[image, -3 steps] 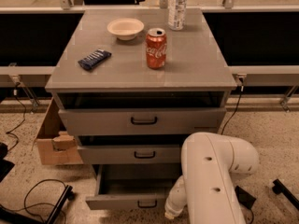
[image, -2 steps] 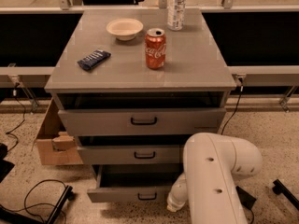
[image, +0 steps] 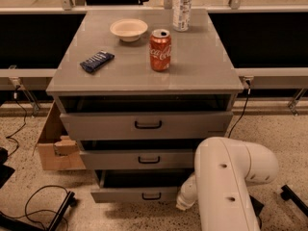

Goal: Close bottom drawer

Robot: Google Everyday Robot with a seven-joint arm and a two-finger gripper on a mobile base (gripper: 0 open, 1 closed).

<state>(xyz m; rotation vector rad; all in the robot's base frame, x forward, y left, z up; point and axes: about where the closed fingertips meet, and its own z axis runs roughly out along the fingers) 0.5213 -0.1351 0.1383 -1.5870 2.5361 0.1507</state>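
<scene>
Bottom drawer (image: pixel 139 194), lowest of 3, juts partly open near the floor. The gripper (image: pixel 184 203) sits at its right front corner, and its state cannot be told. Closing appears unfinished.

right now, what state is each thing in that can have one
bottom drawer: partly pulled out, not closed
middle drawer: slightly open
top drawer: slightly open
soda can: upright on the cabinet top
bottle: upright
bowl: right way up
gripper: low by the bottom drawer's right end, mostly hidden behind the arm
</scene>
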